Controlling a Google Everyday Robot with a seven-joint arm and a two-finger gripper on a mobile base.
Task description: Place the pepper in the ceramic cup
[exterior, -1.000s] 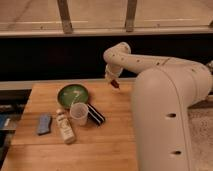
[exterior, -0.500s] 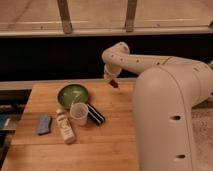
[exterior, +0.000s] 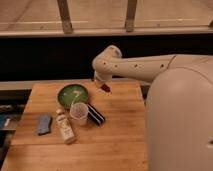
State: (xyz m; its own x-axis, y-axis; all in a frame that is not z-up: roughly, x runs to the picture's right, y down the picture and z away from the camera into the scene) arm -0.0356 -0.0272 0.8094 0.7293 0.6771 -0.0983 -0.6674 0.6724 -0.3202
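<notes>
My gripper (exterior: 103,85) hangs from the white arm above the far middle of the wooden table (exterior: 120,135). It is shut on the small dark red pepper (exterior: 106,88), which sticks out below the fingers. The pale ceramic cup (exterior: 79,113) stands upright on the table, to the lower left of the gripper and apart from it. The pepper is held in the air, up and to the right of the cup's rim.
A green round plate (exterior: 73,94) lies just behind the cup. A black-and-white striped oblong object (exterior: 95,114) lies right of the cup. A cream bottle (exterior: 65,126) lies to its left, and a blue object (exterior: 44,124) further left. My white body fills the right side.
The gripper with the pepper has moved a little to the left and slightly up, closer to the cup. The things on the table have not moved.
</notes>
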